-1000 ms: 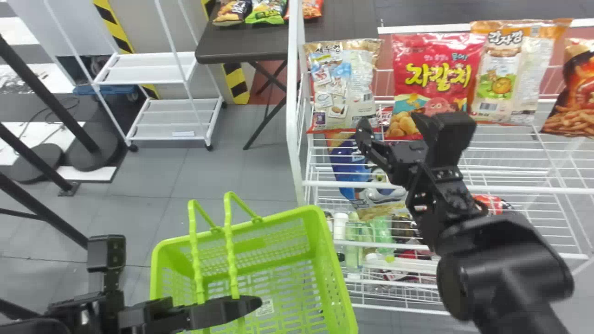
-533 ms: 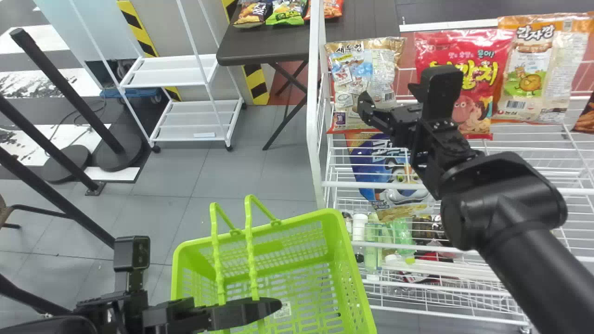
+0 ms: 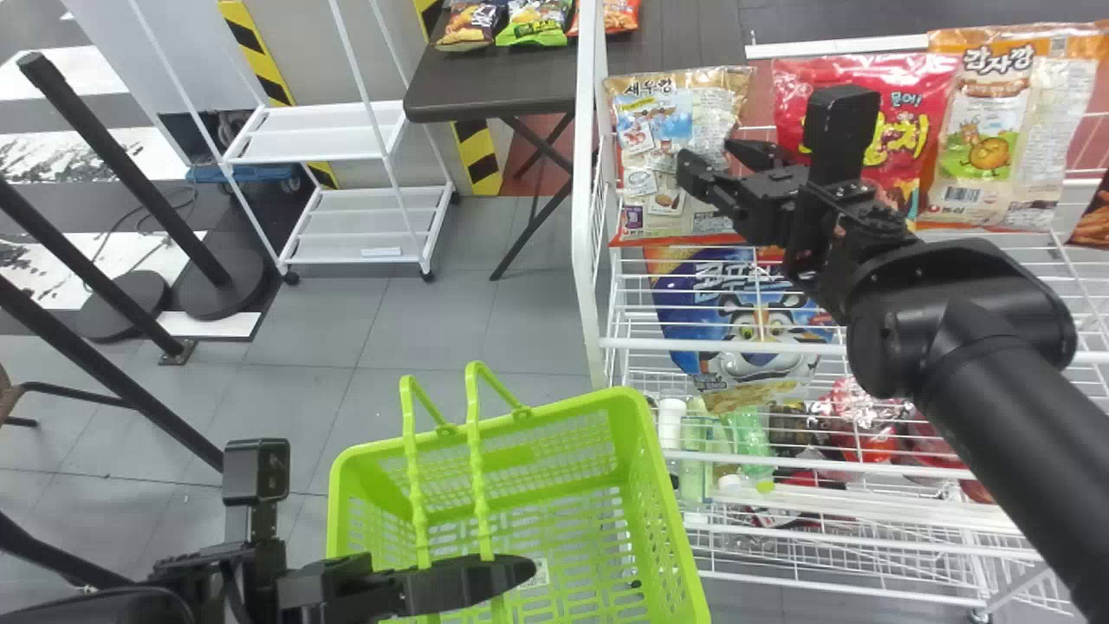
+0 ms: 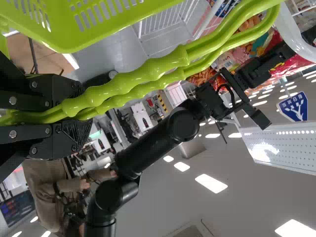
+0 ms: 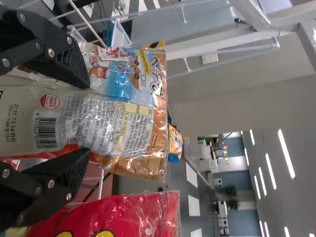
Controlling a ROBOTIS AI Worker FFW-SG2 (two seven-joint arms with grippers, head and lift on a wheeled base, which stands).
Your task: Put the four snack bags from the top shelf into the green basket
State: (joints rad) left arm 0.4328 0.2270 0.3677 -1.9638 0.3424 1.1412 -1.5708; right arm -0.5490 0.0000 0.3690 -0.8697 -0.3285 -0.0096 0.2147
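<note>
Nearest, on the left, the left hand [image 3: 518, 570] was pinching the raised handles [image 3: 478, 468] of the green basket [image 3: 650, 485], its two fingers pressed together around them. The basket sat to the left of a white wire rack [image 3: 586, 260]. The right hand [image 3: 707, 156] was at the pale bag [image 3: 637, 178], its fingers spread, one to either side of the bag's middle as the right wrist view showed it.

The four snack bags were in a row on the top shelf: the pale bag at the left end, then a red bag [image 3: 927, 95], an orange-topped bag [image 3: 988, 147] and a dark bag [image 3: 1096, 217] at the right edge. Below them in the rack were a blue bag [image 3: 728, 347] and, lower, some bottles [image 3: 749, 438]. Farther off, to the left, stood a white cart [image 3: 355, 208] and a dark table [image 3: 494, 87] with small snack packets [image 3: 533, 24] on it.
</note>
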